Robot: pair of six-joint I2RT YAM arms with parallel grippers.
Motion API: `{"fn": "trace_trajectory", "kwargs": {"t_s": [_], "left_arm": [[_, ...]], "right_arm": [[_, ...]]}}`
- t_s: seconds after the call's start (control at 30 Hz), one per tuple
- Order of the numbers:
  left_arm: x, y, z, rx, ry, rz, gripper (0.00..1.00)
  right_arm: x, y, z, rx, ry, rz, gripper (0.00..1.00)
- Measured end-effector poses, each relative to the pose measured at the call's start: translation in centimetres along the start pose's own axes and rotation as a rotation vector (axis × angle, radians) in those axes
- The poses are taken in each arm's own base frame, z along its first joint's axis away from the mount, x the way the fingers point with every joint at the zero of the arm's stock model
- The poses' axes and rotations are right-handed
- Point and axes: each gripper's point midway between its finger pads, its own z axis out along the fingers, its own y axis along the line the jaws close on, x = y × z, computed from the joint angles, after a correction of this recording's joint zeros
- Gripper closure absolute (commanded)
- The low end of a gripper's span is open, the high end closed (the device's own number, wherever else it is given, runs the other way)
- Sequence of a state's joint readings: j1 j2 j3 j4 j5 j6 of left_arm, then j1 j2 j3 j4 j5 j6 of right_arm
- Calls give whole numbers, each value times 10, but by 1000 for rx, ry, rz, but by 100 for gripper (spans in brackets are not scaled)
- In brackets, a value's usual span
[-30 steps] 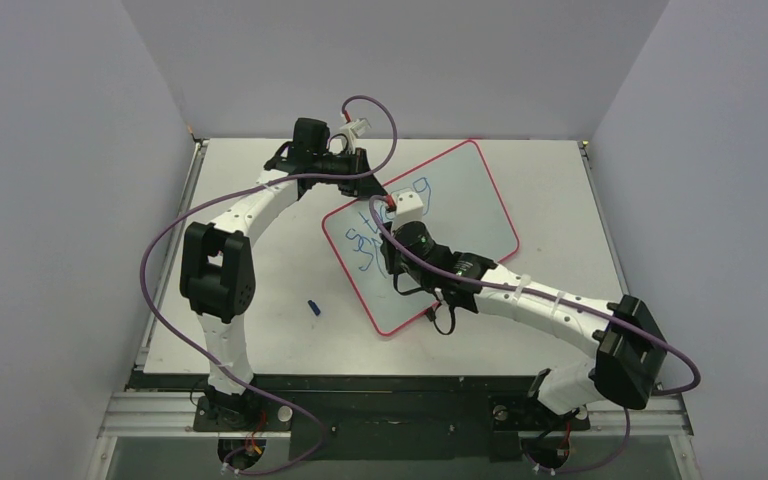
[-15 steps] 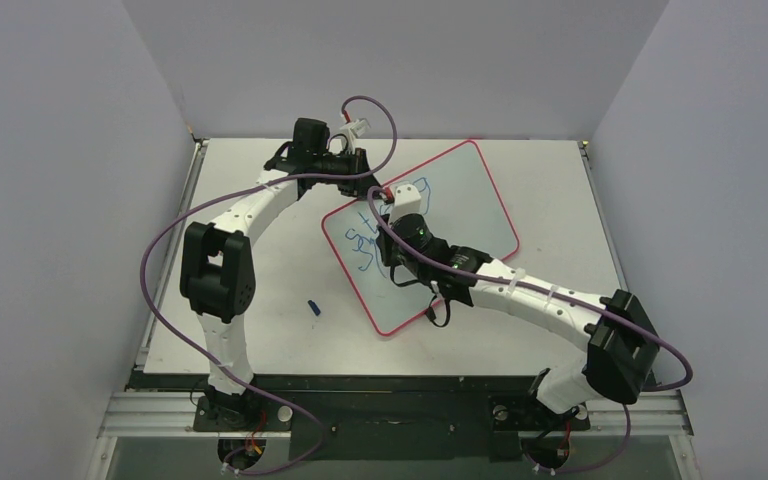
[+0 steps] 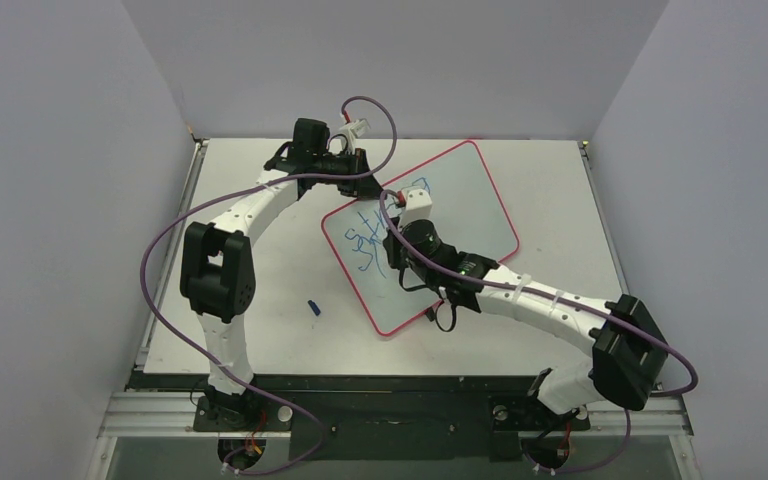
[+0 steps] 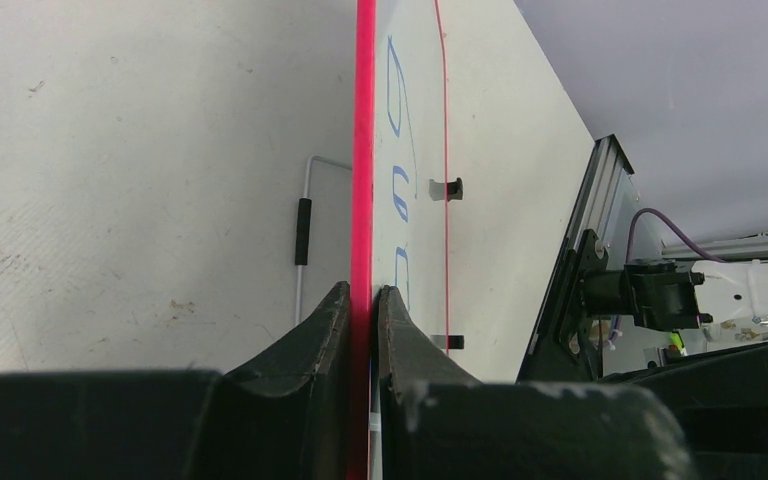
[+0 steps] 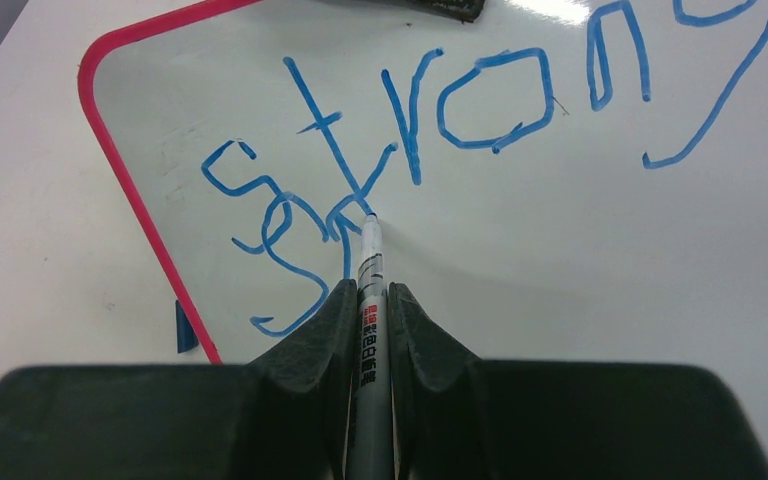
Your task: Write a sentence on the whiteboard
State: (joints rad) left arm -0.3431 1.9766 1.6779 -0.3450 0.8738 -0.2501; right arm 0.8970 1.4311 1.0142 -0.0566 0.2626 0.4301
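Top external view: the whiteboard (image 3: 465, 195) is held tilted up off the bench (image 3: 260, 330), turned at an angle, approx. in the centre of the frame. The left end effector (image 3: 368, 190) is at its upper-left edge. The right end effector (image 3: 390, 232) is over the left part of the board, where the sentence (image 3: 368, 243) is in blue. A small blue cap (image 3: 313, 307) lies on the bench, lower left of the board and apart from it.

Left wrist view: the left end effector (image 4: 363, 292) is closed on the red rim of the whiteboard (image 4: 364, 150), w/ one finger on each face. The board is seen edge-on here. Two black clips (image 4: 447, 188) sit on the far rim.

Right wrist view: the right end effector (image 5: 367, 290) is closed tight on a marker (image 5: 368, 262), w/ the tip touching the whiteboard (image 5: 580, 250). In the sentence (image 5: 460, 100) the word "strong" is done. Under it, at left, a 2nd line is begun, so I judge the task is maybe one third along.

Handling, as judgement: the board is thin, stiff and prob. light, w/ a glossy face, so it can slide under pen pressure. Best hold is at the rim, as now. The marker barrel is slim and smooth, so it should be held low, near the tip.
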Motion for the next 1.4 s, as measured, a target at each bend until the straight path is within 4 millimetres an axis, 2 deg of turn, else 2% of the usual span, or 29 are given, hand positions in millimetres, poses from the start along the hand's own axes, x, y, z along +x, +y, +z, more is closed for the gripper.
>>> {"fn": "trace_trajectory", "kwargs": {"t_s": [0.53,1.0,1.23,1.4], "left_arm": [[0,0,0,-2,1,-1,100],[0,-1,0,3,1,0,100],[0,-3,0,7,1,2,100],[0,-4,0,8,1,3,100]], "right_arm": [[15,-8,-8,14,20,37,100],[28,7,-19,-18,86,-7,100],[19,6,-28,-16,90,-31,100],[-10,2,-48,-7,28,-20,100]]}}
